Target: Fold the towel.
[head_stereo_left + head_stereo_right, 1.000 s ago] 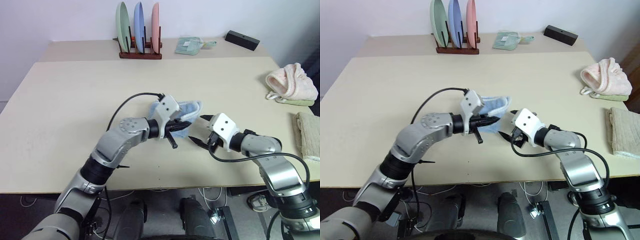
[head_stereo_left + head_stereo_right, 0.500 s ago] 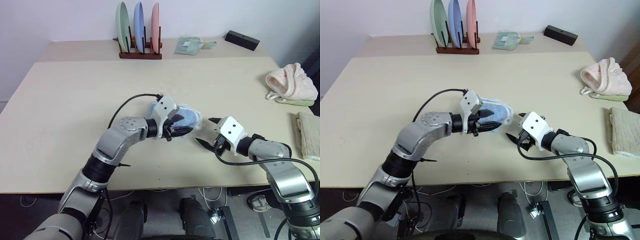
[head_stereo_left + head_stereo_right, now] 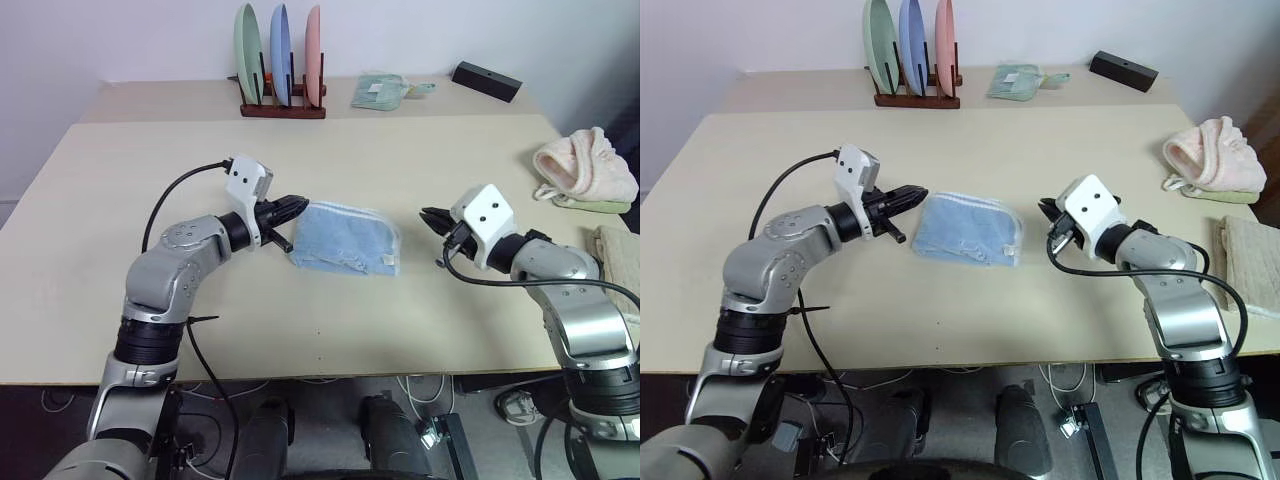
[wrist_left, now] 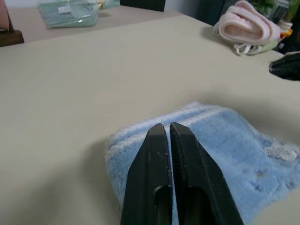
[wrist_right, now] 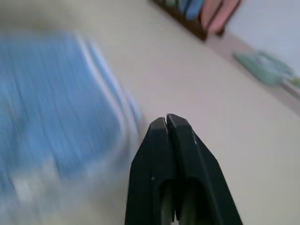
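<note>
The light blue towel [image 3: 345, 240] lies folded into a small pad in the middle of the table, white trim along its far edge, also seen in the left wrist view [image 4: 220, 150]. My left gripper [image 3: 297, 206] hovers just off the towel's left side, shut and empty, fingers pressed together [image 4: 164, 133]. To the right of the towel my right gripper [image 3: 430, 215] is raised above the table, also shut with nothing in it [image 5: 165, 123]. Neither gripper touches the cloth.
A wooden rack of three plates [image 3: 280, 60] stands at the back, with a pale green cloth [image 3: 378, 90] and a black box [image 3: 484, 79] beside it. A pink bundled towel [image 3: 585, 165] and a beige cloth [image 3: 618, 262] lie at the table's right edge.
The left gripper let go of the towel, and both grippers pulled apart and rose. The left one moved left, opened and shut again. The right one closed. The towel now lies flat and folded.
</note>
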`<state>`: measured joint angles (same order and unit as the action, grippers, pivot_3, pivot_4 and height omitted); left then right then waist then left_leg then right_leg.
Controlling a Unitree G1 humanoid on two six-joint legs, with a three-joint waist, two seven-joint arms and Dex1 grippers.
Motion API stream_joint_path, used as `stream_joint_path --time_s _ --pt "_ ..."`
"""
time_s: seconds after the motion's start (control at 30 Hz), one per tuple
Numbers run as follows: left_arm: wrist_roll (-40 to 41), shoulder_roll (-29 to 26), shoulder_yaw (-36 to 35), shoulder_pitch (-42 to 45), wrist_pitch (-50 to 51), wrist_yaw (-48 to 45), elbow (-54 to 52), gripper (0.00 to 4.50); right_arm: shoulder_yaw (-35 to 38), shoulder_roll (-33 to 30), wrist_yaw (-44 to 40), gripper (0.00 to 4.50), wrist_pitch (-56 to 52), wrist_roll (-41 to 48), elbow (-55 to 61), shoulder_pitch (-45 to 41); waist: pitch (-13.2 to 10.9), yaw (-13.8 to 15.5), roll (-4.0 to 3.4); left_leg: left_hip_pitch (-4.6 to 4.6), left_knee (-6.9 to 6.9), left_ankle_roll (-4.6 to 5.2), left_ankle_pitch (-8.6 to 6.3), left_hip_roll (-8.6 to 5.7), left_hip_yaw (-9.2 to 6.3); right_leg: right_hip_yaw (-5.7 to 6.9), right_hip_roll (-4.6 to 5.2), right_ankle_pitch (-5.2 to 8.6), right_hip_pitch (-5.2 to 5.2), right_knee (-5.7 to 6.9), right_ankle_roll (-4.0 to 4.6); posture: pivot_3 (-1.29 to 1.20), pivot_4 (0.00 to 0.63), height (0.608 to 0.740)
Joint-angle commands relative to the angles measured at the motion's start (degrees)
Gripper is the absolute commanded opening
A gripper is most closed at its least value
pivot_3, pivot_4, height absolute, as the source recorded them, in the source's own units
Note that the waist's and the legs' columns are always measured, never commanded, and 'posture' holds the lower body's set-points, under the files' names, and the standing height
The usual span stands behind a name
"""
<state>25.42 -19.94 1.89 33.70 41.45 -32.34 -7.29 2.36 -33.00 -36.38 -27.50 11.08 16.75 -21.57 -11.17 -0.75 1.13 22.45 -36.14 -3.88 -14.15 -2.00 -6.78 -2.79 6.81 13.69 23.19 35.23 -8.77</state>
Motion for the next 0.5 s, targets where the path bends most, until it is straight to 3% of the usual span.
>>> stream_joint_path --time_s 0.03,0.2,0.5 --pt "-2.36 2.91 2.91 0.63 -4.33 0.04 2.97 0.08 -3.15 6.52 3.4 0.0 -3.26 2.1 0.26 -4.78 0.01 -0.09 -0.03 -0.01 0.0 0.0 0.0 0.0 0.0 0.0 0.0 0.0 0.0 0.0 0.0 0.0 0.15 0.74" --pt "-6.32 7.18 6.28 -2.71 -8.1 1.58 9.25 0.08 -8.66 13.85 6.65 0.0 -4.32 -0.47 -7.27 -4.7 0.03 -0.23 -0.04 -0.03 0.02 -0.01 0.0 0.0 0.0 0.0 -0.01 -0.01 0.03 0.05 0.01 0.0 0.15 0.74" --pt "-12.16 7.23 6.75 -7.48 -16.38 3.05 15.35 0.08 -13.61 13.02 7.21 0.0 1.26 -6.41 -15.41 0.47 0.14 -0.28 -0.15 -0.12 0.02 0.0 0.0 0.0 0.02 -0.01 -0.01 -0.02 -0.02 0.11 0.02 0.0 0.15 0.74"
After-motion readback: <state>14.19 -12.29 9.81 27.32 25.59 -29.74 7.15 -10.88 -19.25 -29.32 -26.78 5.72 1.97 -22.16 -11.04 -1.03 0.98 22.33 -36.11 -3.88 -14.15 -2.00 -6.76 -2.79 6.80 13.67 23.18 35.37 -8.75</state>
